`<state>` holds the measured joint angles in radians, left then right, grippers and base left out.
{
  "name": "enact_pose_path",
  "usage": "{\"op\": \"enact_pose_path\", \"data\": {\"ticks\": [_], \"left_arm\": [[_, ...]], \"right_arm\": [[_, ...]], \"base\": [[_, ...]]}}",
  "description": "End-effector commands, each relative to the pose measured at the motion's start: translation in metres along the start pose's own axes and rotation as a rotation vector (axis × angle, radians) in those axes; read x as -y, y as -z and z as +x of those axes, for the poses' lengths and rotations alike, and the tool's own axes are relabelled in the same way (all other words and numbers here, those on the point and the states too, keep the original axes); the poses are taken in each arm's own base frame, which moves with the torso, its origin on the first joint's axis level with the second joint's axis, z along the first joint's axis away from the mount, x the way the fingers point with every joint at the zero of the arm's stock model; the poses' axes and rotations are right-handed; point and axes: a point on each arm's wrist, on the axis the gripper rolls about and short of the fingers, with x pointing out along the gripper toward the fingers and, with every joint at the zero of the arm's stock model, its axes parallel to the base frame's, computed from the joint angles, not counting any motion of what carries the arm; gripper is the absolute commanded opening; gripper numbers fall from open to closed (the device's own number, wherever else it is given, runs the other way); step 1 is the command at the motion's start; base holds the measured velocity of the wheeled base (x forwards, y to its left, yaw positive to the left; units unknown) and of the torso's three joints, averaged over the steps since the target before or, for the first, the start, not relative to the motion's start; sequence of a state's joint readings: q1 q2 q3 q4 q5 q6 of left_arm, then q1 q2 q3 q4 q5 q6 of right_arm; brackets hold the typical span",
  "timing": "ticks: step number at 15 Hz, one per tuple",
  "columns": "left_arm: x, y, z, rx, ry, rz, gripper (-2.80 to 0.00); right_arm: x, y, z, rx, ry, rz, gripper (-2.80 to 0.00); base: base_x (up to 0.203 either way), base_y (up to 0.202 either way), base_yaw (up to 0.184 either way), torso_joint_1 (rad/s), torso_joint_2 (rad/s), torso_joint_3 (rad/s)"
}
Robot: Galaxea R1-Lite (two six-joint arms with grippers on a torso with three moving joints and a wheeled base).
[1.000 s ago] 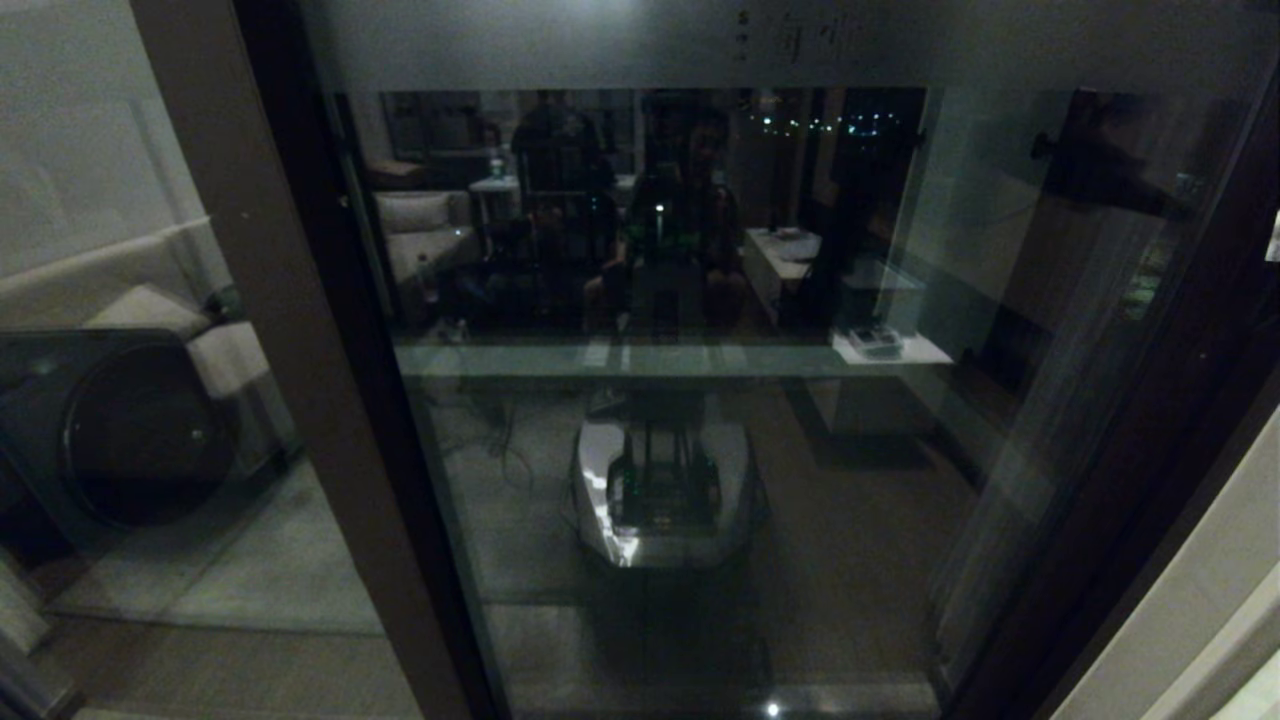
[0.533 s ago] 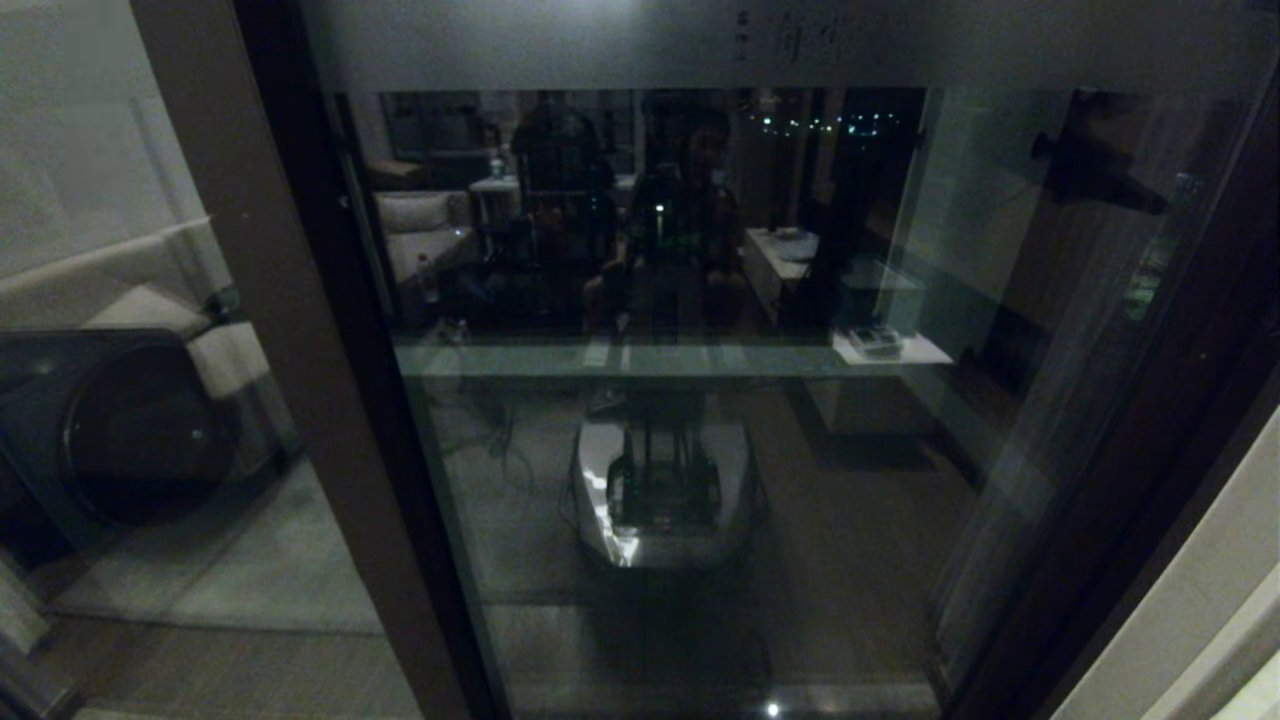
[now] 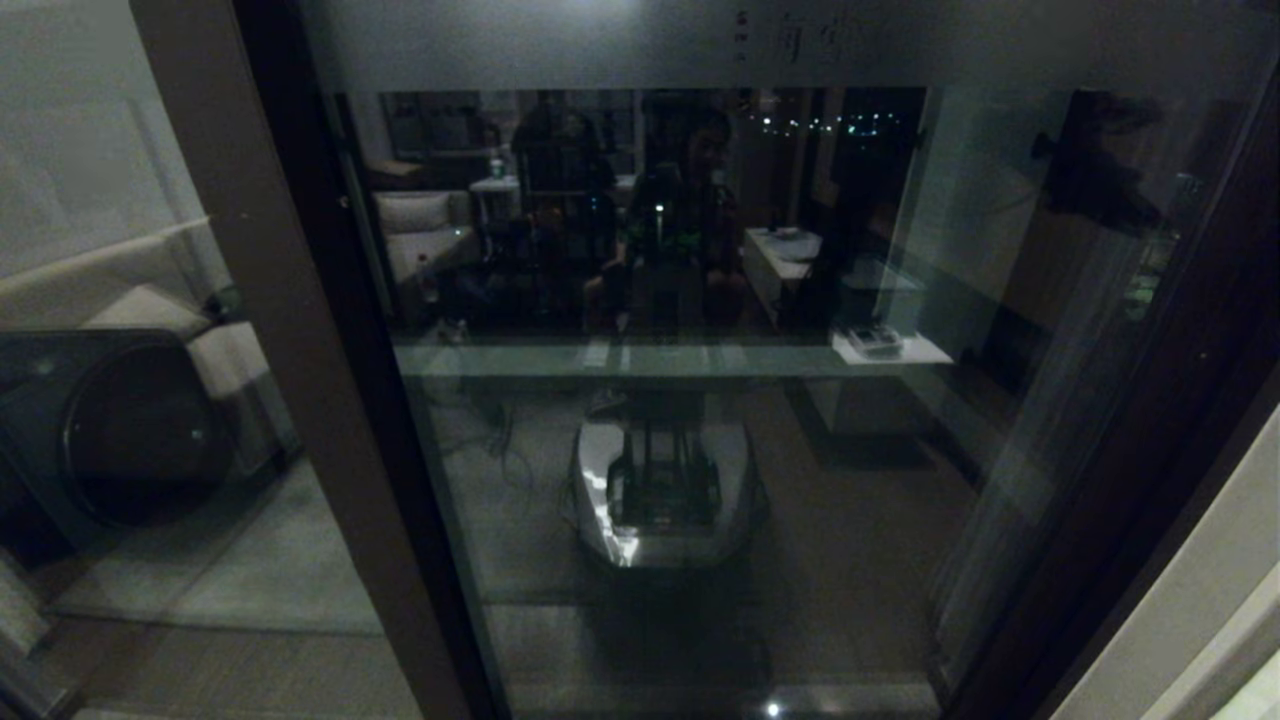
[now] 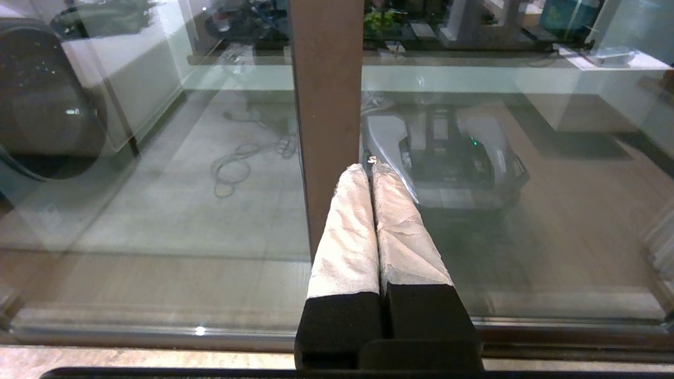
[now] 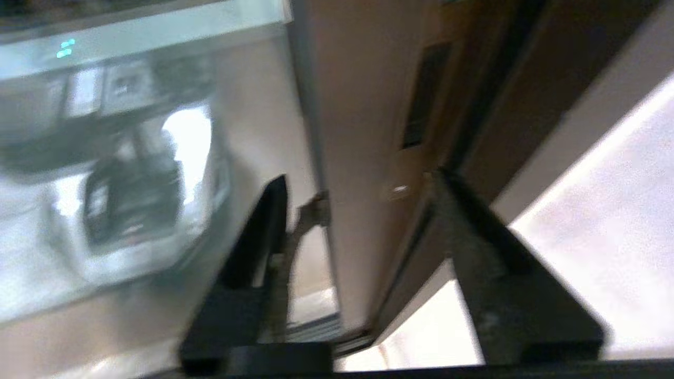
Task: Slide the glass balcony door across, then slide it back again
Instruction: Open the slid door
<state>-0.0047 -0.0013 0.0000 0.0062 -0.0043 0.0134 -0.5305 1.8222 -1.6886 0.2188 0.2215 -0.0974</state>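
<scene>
Approach in hand: right gripper [image 5: 363,210], jaws apart, faces the glass balcony door [image 3: 700,420] stile below the slot handle [image 5: 424,95], needing alignment; left gripper [image 4: 368,173] parked, jaws together.

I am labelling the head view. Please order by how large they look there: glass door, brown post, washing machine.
1. glass door
2. brown post
3. washing machine, partly cut off at the edge, so unsure

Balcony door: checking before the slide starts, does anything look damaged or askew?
Nothing stands out. The glass balcony door looks intact, its frame straight. The right claw is open around the door's edge stile, below the slot handle.
</scene>
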Motion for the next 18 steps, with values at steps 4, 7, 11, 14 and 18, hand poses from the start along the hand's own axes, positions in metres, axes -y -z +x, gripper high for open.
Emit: {"op": "enact_pose_path", "data": {"ticks": [4, 7, 11, 14, 18], "left_arm": [[0.0, 0.0, 0.0, 0.0, 0.0, 0.0, -2.8], [0.0, 0.0, 0.0, 0.0, 0.0, 0.0, -2.8], [0.0, 0.0, 0.0, 0.0, 0.0, 0.0, -2.8], [0.0, 0.0, 0.0, 0.0, 0.0, 0.0, -2.8], [0.0, 0.0, 0.0, 0.0, 0.0, 0.0, -2.8]], "right_arm": [[0.014, 0.005, 0.024, -0.02, -0.02, 0.014, 0.0], [0.02, 0.007, 0.038, -0.024, -0.042, 0.019, 0.0], [0.021, 0.008, 0.042, -0.024, -0.07, 0.021, 0.0], [0.02, 0.006, 0.042, -0.015, -0.098, 0.019, 0.0], [0.017, 0.0, 0.039, -0.012, -0.133, 0.019, 0.0]], "base": [[0.0, 0.0, 0.0, 0.0, 0.0, 0.0], [0.0, 0.0, 0.0, 0.0, 0.0, 0.0], [0.0, 0.0, 0.0, 0.0, 0.0, 0.0], [0.0, 0.0, 0.0, 0.0, 0.0, 0.0], [0.0, 0.0, 0.0, 0.0, 0.0, 0.0]]}}
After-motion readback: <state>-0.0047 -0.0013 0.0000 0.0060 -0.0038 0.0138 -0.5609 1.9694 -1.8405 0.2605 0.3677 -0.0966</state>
